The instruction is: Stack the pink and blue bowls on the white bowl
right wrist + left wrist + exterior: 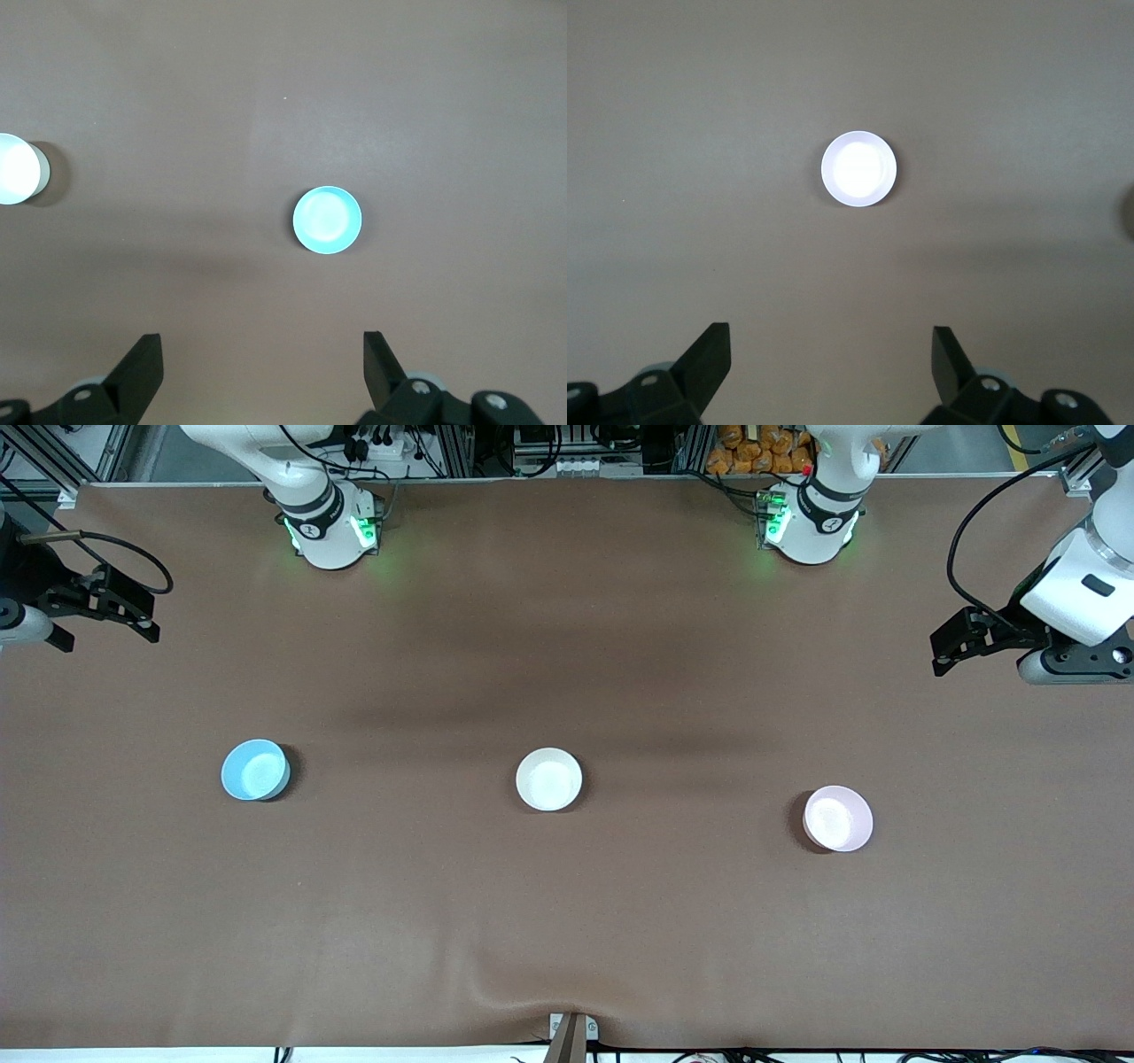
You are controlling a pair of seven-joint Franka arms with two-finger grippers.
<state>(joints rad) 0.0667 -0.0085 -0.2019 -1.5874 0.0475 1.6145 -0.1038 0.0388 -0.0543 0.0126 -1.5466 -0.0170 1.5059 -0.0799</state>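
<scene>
Three small bowls stand apart in a row across the middle of the brown table. The light blue bowl (pixel 254 770) is toward the right arm's end, the white bowl (pixel 549 779) is in the middle, and the pale pink bowl (pixel 837 818) is toward the left arm's end, slightly nearer the front camera. My left gripper (pixel 935 655) is open and empty, high at its end of the table; its wrist view (pixel 831 332) shows the pink bowl (pixel 859 168) well away. My right gripper (pixel 152 618) is open and empty at its end; its wrist view (pixel 262 341) shows the blue bowl (pixel 327 220) and the white bowl (pixel 16 168).
The brown table cover (pixel 567 921) has a small wrinkle at the front edge near a clamp (pixel 571 1035). The two arm bases (pixel 332 531) (pixel 811 527) stand along the edge farthest from the front camera.
</scene>
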